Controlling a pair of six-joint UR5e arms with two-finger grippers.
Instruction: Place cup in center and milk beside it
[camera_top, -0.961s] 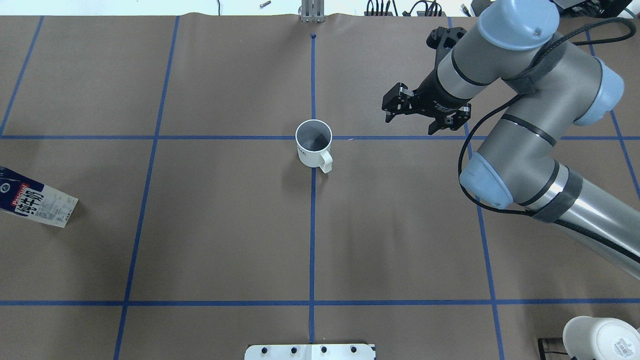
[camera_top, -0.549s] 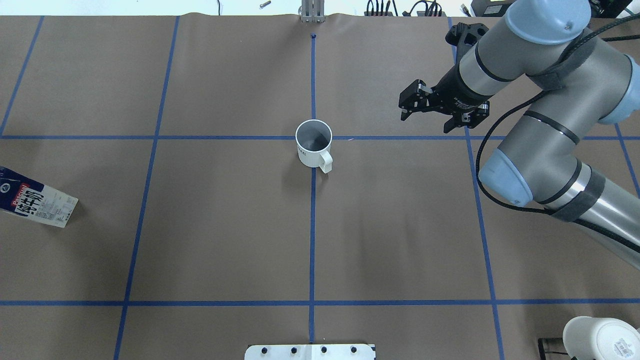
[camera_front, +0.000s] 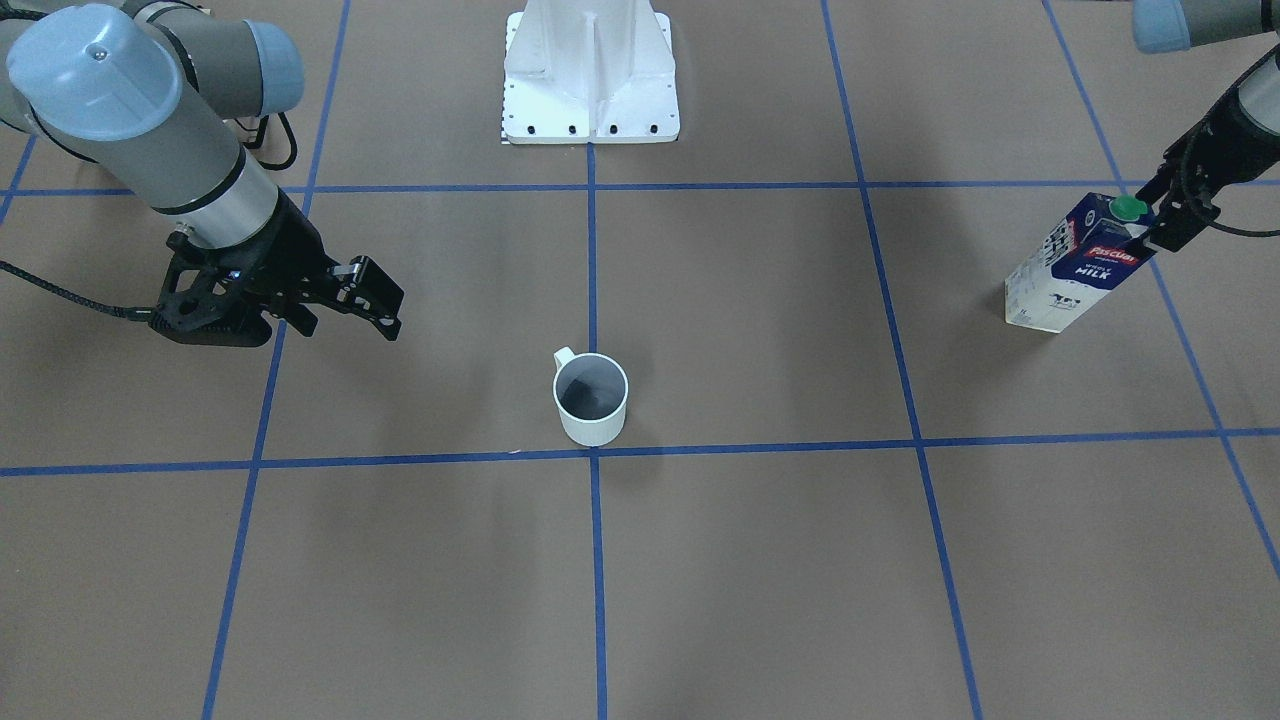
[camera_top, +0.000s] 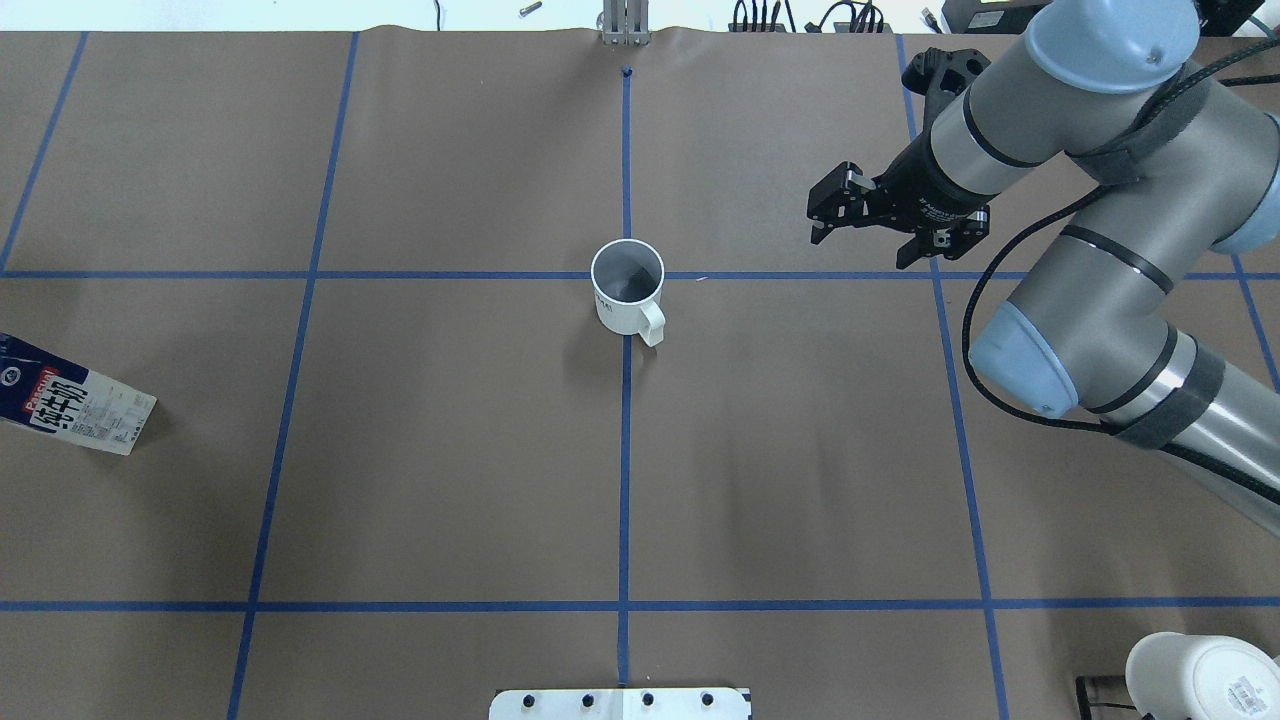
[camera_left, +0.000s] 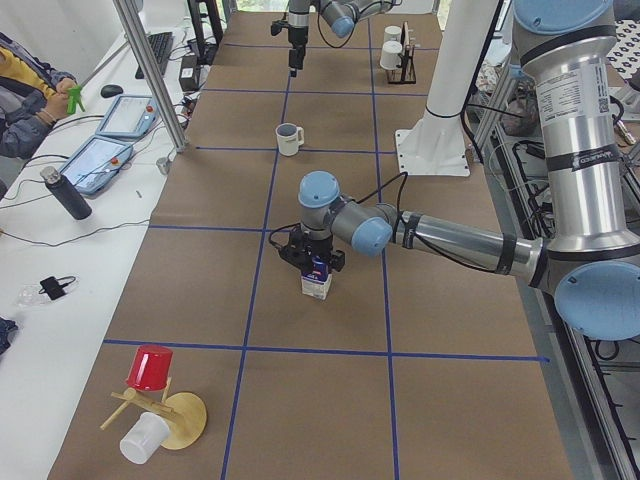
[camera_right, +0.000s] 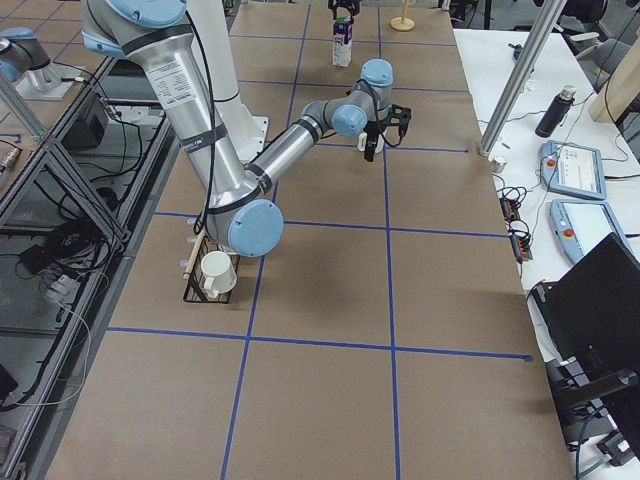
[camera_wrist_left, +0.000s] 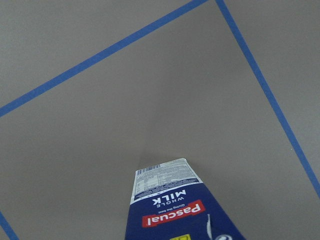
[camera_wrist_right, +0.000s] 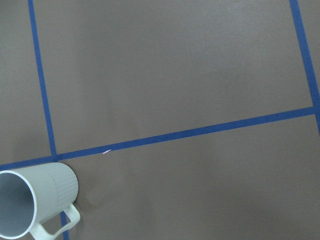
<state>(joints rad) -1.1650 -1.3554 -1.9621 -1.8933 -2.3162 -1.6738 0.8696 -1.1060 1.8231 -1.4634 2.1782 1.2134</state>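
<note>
the right claw (camera_top: 860, 248) has drawn away from the cup (camera_top: 627, 290) toward the desk's (camera_top: 450, 470) right edge, spread wide. cup stands mid-desk; milk (camera_front: 1070, 275) near the left edge, left claw (camera_front: 1150, 225) at its top, grip impossible to tell.

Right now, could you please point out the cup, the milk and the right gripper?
cup (camera_top: 628, 275): overhead exterior view, on its grey inside.
milk (camera_front: 1078, 268): exterior front-facing view, on its labelled front.
right gripper (camera_top: 858, 252): overhead exterior view, midway between its fingers.
</note>
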